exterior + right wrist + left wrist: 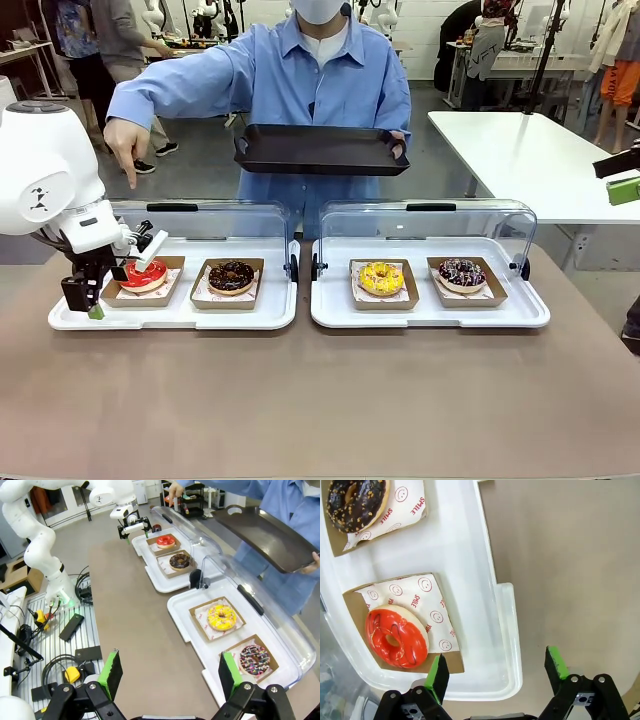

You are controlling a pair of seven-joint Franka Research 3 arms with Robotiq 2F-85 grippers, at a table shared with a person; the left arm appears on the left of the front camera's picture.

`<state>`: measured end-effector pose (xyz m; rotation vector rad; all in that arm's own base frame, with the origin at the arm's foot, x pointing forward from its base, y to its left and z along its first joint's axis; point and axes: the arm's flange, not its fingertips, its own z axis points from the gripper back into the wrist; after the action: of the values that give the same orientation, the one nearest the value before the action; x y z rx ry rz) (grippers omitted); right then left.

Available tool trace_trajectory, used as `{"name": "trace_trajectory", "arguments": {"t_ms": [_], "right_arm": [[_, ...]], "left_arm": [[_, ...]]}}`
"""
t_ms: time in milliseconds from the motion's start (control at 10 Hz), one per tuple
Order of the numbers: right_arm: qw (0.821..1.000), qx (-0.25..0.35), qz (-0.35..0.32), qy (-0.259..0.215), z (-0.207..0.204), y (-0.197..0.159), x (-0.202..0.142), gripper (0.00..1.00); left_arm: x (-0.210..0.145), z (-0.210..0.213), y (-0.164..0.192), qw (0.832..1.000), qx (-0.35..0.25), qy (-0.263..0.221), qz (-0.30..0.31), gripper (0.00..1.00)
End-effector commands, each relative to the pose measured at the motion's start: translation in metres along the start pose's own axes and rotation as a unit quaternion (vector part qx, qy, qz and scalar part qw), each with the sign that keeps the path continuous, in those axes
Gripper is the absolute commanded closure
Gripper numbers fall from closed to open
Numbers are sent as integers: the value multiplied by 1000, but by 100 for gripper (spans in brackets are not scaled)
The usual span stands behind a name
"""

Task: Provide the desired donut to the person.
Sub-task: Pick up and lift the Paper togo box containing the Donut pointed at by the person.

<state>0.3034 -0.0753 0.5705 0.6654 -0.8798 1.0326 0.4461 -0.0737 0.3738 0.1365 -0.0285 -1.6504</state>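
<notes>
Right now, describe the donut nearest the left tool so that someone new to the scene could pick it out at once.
On the brown table stand two lidded white trays; take the left tray. The donut sits in the cardboard holder at that tray's outer end, beside the open left tool. It alone is glazed red; its neighbour is a chocolate donut with crumbs.

floor: grey [200, 170] | furniture: white table [520, 160] at far right | back wall [425, 25]: white
</notes>
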Motion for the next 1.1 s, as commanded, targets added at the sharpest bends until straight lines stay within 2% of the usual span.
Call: {"name": "trace_trajectory", "arguments": {"t_ms": [0,100,200,400,1000], "right_arm": [[1000,3,8,-13,-1,-3,0,0],[1000,3,8,-13,-1,-3,0,0],[1000,3,8,-13,-1,-3,0,0],[1000,3,8,-13,-1,-3,0,0],[1000,3,8,-13,-1,-3,0,0]], "left_arm": [[-1,-1,-1,1000,2,-3,0,0],[0,0,0,1000,0,0,0,0],[0,-5,3,999,3,-47,0,0],[4,-11,13,993,21,-112,-19,0],[21,-30,51,995,-5,-101,-15,0]]}}
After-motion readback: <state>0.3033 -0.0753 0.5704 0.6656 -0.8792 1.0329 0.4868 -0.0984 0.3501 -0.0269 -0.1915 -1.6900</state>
